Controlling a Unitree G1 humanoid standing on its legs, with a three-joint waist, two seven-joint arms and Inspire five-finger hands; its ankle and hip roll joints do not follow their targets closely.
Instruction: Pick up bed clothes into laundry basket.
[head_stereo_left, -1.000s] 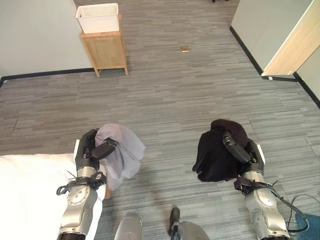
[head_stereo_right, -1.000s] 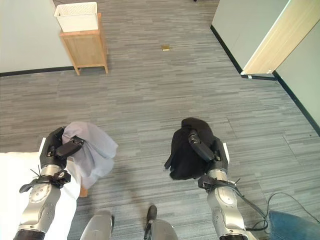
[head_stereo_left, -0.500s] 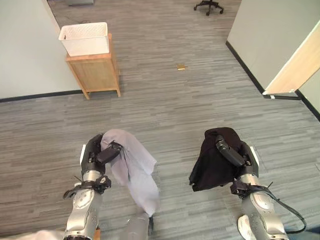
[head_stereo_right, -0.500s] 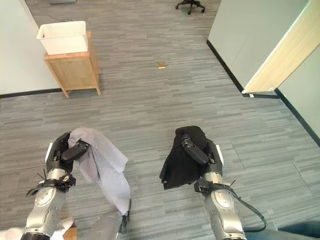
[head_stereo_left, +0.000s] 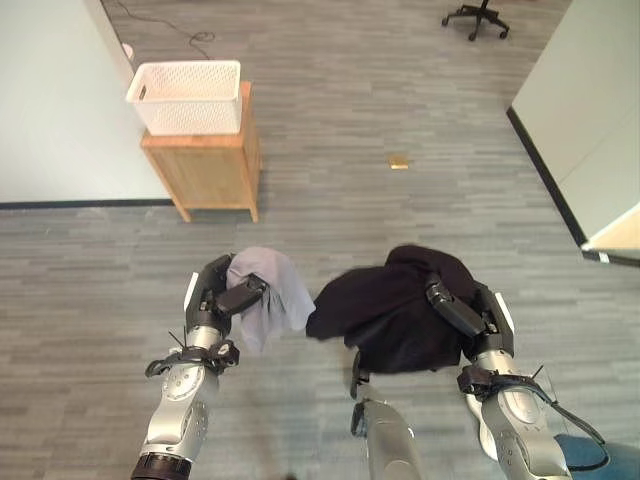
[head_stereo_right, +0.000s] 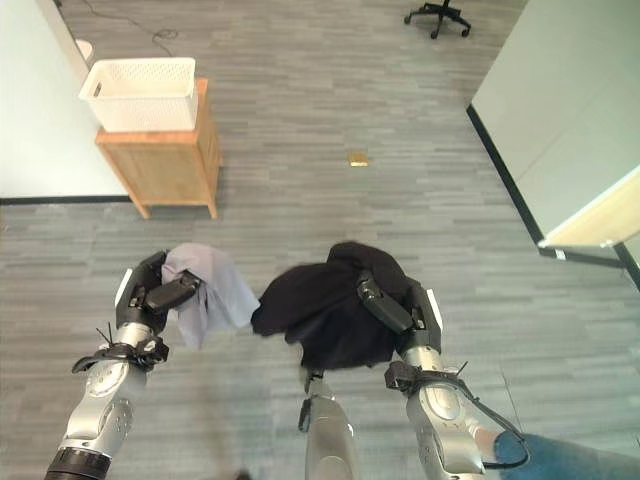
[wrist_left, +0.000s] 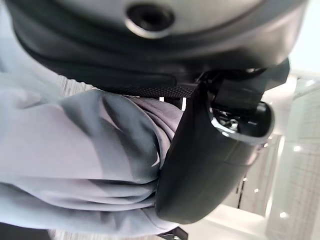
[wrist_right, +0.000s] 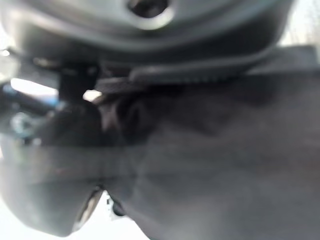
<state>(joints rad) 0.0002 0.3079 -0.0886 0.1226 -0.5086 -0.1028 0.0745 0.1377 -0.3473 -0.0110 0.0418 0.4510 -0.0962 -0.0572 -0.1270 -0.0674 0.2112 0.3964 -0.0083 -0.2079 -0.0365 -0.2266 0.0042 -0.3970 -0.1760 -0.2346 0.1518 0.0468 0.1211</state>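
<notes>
My left hand (head_stereo_left: 218, 296) is shut on a pale grey garment (head_stereo_left: 272, 298) that hangs in a bunch off its right side; the left wrist view shows the thumb (wrist_left: 210, 160) pressed into the grey cloth (wrist_left: 80, 145). A black garment (head_stereo_left: 385, 308) is clamped in my right hand (head_stereo_left: 470, 312), which is shut on it, and it flares out leftward toward the grey one. Dark cloth (wrist_right: 225, 160) lies against the palm in the right wrist view. The white laundry basket (head_stereo_left: 187, 96) stands on a small wooden cabinet (head_stereo_left: 203, 168) far ahead on the left.
Grey plank floor lies between me and the cabinet. A pale wall (head_stereo_left: 50, 110) runs along the left, and a wall corner with a black skirting (head_stereo_left: 545, 160) stands on the right. An office chair base (head_stereo_left: 478, 16) and a small brown object (head_stereo_left: 398, 162) are on the floor further off.
I have walked forward, so the cabinet and basket sit nearer and lower in the view and the white bed has left the view. The black garment has swung out to the left; the grey one hangs shorter.
</notes>
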